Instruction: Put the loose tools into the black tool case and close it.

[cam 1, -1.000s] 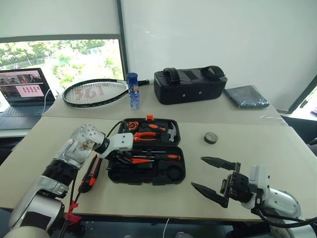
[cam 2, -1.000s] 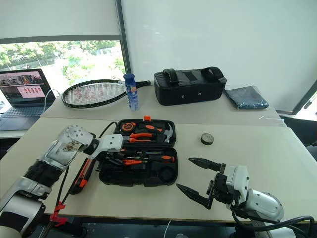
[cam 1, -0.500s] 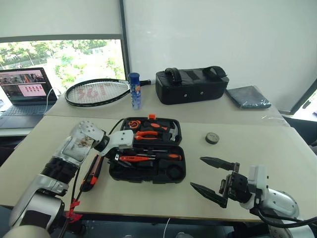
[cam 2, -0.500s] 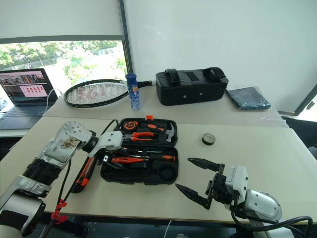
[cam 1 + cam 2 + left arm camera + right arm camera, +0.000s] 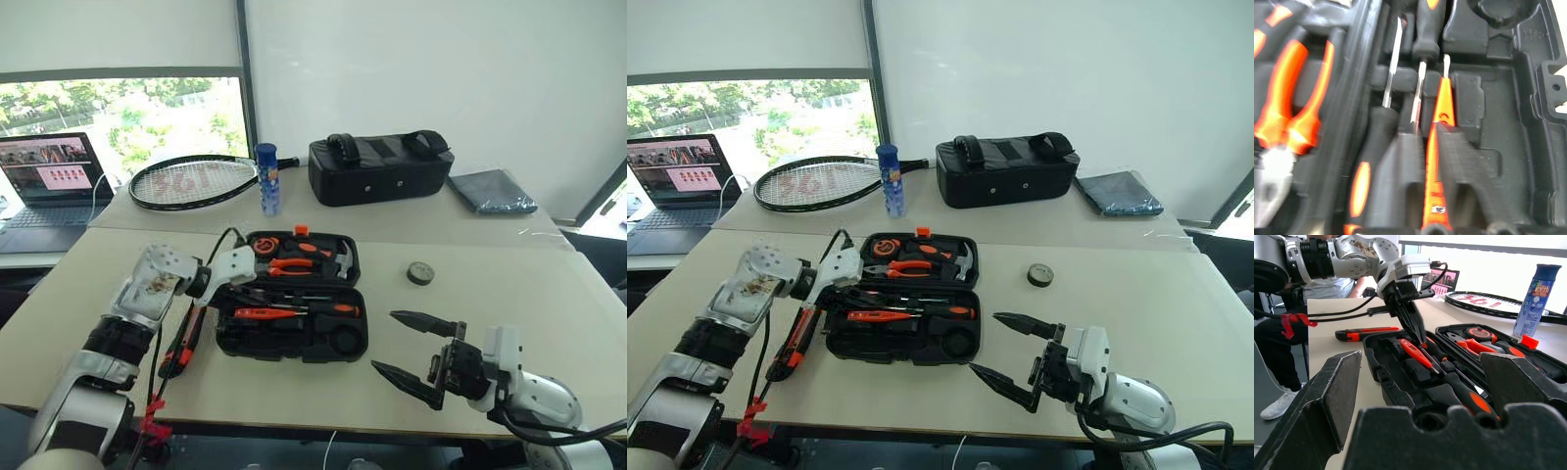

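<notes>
Left end effector (image 5: 1418, 335) closed over tester screwdriver (image 5: 1436, 147) — inside tool case (image 5: 294, 338).

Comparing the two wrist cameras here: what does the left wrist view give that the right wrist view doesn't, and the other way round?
Left wrist view: a close look down into the slots, with the tester screwdriver and its blade tip, and the bare recess beside it.
Right wrist view: the utility knife on the table beside the black tool case, the blue bottle, the racket, and the open right gripper.
Shared: the left gripper over the tester screwdriver, the orange-and-black screwdrivers, and the pliers.
</notes>
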Controlling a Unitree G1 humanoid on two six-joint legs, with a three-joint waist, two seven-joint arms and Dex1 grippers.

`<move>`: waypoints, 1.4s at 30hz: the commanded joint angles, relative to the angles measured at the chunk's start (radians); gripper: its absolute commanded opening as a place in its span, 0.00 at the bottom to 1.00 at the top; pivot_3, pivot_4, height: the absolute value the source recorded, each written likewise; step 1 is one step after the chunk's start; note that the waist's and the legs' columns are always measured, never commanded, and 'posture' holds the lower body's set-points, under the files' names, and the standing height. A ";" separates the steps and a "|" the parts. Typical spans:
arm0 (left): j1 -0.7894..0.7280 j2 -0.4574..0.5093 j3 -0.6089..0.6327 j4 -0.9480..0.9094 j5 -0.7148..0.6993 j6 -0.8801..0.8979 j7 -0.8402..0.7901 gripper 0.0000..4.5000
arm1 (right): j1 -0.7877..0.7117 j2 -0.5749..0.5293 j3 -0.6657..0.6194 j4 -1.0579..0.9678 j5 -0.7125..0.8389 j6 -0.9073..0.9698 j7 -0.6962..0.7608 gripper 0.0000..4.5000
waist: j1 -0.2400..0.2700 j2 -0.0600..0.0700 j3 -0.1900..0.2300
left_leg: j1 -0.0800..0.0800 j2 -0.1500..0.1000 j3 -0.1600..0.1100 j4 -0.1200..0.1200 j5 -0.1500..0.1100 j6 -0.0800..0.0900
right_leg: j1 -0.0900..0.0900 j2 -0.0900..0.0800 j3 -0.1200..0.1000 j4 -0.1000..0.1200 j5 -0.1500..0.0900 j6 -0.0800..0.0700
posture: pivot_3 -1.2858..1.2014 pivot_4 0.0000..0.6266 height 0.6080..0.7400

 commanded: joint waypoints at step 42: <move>0.083 0.021 -0.019 -0.107 0.024 0.011 0.104 0.00 | -0.015 0.009 -0.001 0.002 -0.009 -0.033 0.000 1.00 | 0.002 0.000 0.000 | 0.002 0.000 0.000 0.000 0.000 0.000 | 0.002 0.000 0.000 0.000 0.000 0.000 | 0.52 0.24 1.00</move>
